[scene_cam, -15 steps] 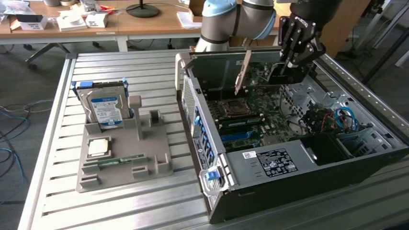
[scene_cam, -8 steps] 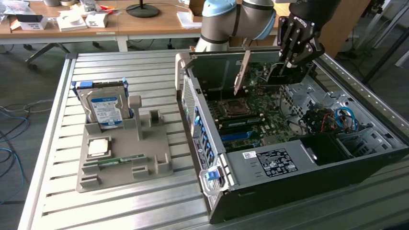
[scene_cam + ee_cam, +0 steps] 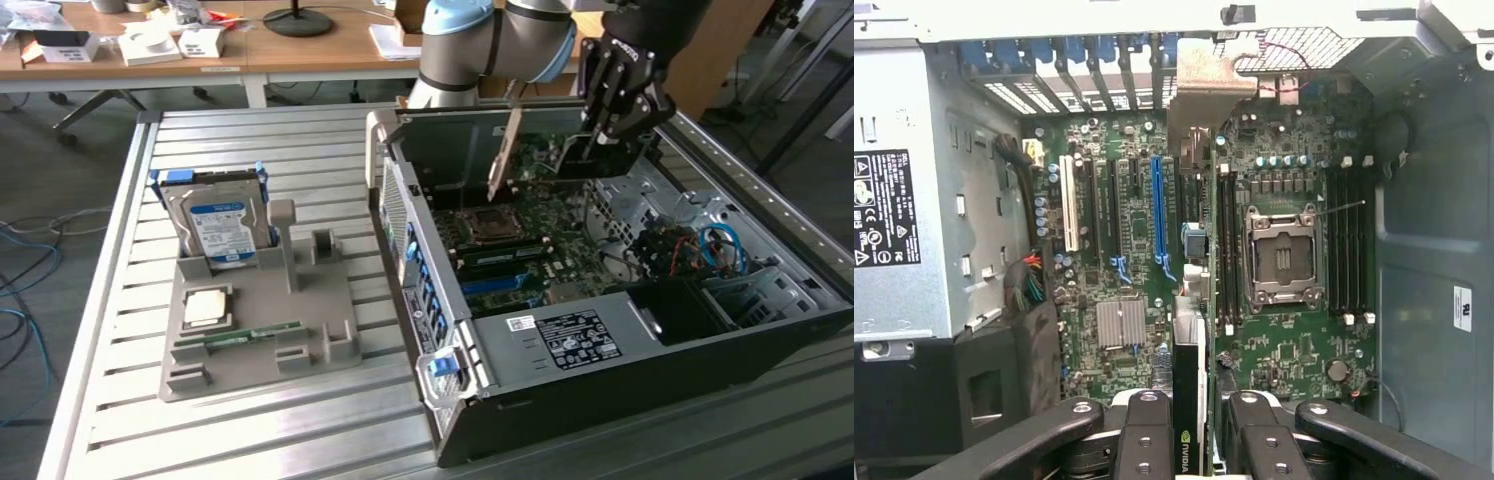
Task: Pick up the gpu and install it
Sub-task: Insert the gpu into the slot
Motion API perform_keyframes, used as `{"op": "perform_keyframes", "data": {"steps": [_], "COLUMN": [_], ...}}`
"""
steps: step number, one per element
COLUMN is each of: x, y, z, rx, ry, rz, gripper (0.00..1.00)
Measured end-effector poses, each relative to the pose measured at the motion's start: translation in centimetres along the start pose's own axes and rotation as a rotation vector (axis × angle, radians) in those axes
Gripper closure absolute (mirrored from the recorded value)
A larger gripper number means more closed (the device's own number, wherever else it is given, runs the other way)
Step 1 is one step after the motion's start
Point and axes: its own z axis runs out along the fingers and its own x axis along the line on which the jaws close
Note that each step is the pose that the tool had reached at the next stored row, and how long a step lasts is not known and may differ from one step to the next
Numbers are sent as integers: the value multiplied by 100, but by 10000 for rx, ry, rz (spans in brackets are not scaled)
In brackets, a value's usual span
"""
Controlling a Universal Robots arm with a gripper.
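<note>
Hand (image 3: pixel 603 135), one o'clock in exterior view, clamped on gpu (image 3: pixel 1188 380) above open case (image 3: pixel 561 400); install step underway, seating likely needs edge squared to blue slot (image 3: pixel 1158 205).

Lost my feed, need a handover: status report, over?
Gripper shut on gpu. Held upright inside open case, over motherboard. Nothing seen blocking slots.
</note>
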Motion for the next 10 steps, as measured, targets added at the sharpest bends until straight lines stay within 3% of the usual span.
{"op": "perform_keyframes", "data": {"steps": [10], "x": [2], "y": [1], "z": [64], "rx": [0], "ry": [1], "rz": [0], "gripper": [74]}}
